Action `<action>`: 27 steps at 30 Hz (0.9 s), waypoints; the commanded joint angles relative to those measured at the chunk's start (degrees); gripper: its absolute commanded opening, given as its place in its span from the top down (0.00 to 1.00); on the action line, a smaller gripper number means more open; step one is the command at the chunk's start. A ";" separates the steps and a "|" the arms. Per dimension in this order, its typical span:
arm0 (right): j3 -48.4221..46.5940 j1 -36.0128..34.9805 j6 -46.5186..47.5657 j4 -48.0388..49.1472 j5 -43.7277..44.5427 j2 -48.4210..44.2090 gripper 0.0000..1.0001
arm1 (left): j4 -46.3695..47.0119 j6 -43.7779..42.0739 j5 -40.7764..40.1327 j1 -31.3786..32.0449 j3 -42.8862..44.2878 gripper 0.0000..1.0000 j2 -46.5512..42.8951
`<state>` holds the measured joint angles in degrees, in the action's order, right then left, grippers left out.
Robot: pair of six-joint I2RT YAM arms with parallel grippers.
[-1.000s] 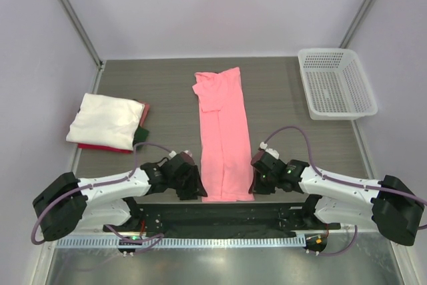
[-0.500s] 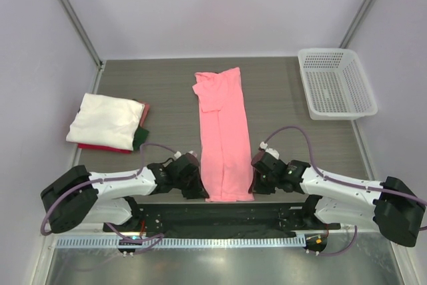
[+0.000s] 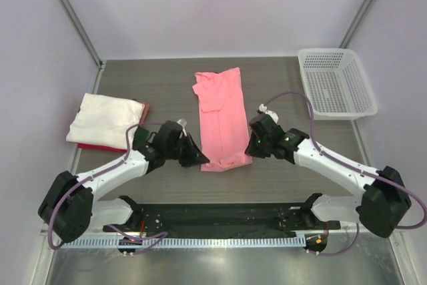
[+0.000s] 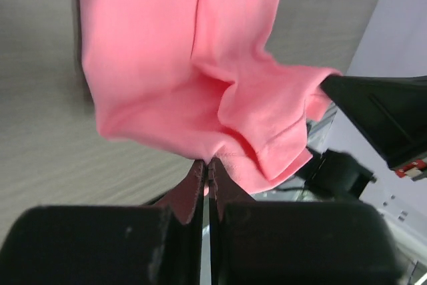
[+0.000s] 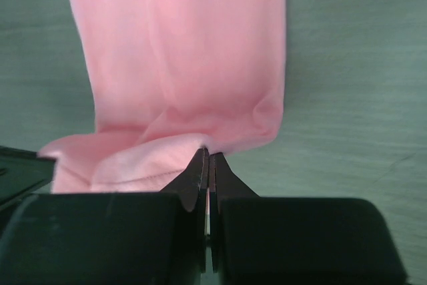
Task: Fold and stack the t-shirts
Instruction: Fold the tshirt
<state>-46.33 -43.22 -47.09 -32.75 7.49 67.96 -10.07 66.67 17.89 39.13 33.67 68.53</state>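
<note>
The salmon-pink t-shirt is pinched at its near hem by both pincers. The left gripper has its jaws pressed together on a bunched fold of pink cloth at the hem's left corner. The right gripper is clamped the same way on the right corner, its tips buried in a soft ridge of fabric. Between the two, the hem is raised off the table and sags a little in the middle (the cotton drapes rather than holds a line). Beyond the pincers the shirt runs as a long narrow strip up the centre of the table, sleeves already folded in, collar end at the far side.

To the far left lies a stack, well apart from the strip: a folded white t-shirt on top and a red and a dark green t-shirt showing as edges beneath it. A white mesh basket stands at the far right corner.

As I judge it, three shirts are done and stacked, and the pink one is part-way through. Its lengthwise fold is made, the crosswise fold is in hand, and it is not yet on the stack.

No brand, label or readable writing shows on the shirts or the basket.
</note>
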 commanded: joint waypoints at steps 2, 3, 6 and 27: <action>-8.15 5.68 7.18 3.13 1.13 7.35 0.99 | 0.31 -6.90 4.96 -6.52 8.68 1.00 5.19; -9.30 6.48 8.06 3.92 1.21 8.66 0.99 | 0.05 -8.30 5.40 -8.44 10.00 1.00 6.51; -13.52 9.20 9.21 5.85 1.13 14.55 0.99 | 0.31 -10.06 5.75 -12.13 15.17 1.00 11.88; -39.36 21.69 13.34 6.82 -8.98 41.54 0.99 | 0.75 -12.71 1.71 -17.69 38.75 1.00 37.72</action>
<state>-82.19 -21.71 -34.89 -27.05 1.23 107.98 -10.02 54.54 19.09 22.41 69.54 104.99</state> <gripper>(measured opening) 0.030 0.006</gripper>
